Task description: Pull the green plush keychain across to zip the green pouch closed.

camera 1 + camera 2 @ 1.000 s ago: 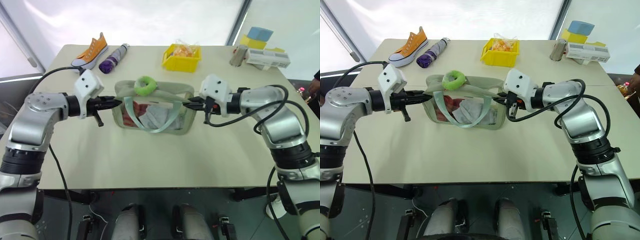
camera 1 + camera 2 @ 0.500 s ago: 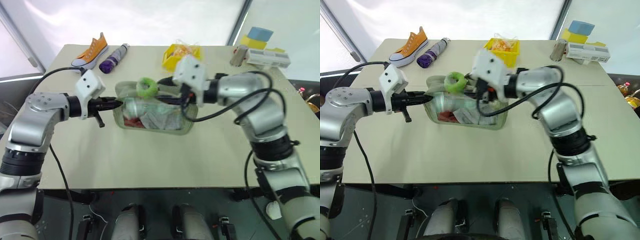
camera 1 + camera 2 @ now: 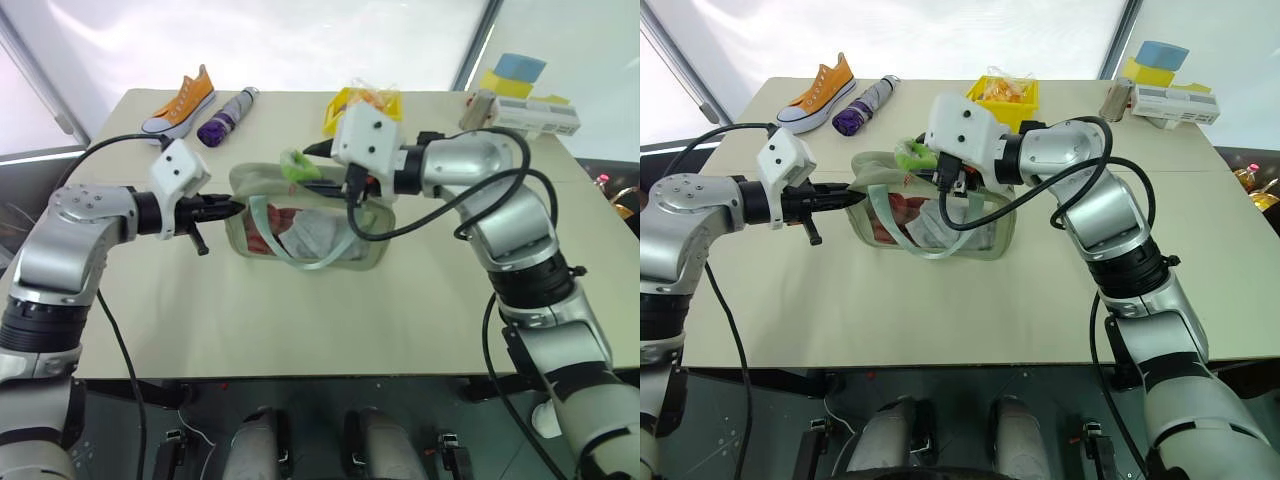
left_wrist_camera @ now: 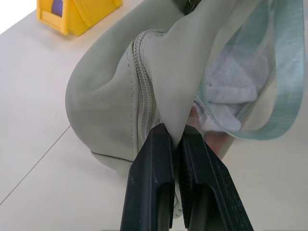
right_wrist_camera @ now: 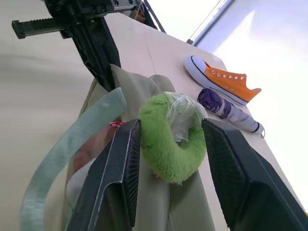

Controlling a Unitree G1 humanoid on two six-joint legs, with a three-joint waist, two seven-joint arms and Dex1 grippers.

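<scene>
While my desk (image 3: 300, 330) carries everything, the green pouch (image 3: 300, 225) sits near its middle, toward the far half, with its strap handle looping over the clear front wall. My left gripper (image 3: 232, 207) is clamped tight on the fabric at the pouch's left end, by the start of the zipper, both fingers (image 4: 149, 187) pressed together on the cloth. My right gripper (image 5: 168, 149) reaches over the top of the pouch from the right, and its two fingers stand on either side of the green plush keychain (image 5: 171, 139), which lies on the pouch's top near the left end; I cannot tell whether the pads squeeze it. Along the far edge stand a yellow bin (image 3: 365, 105), an orange sneaker (image 3: 182, 102) and a purple folded umbrella (image 3: 227, 117), with boxes (image 3: 530, 112) at the far right corner.
</scene>
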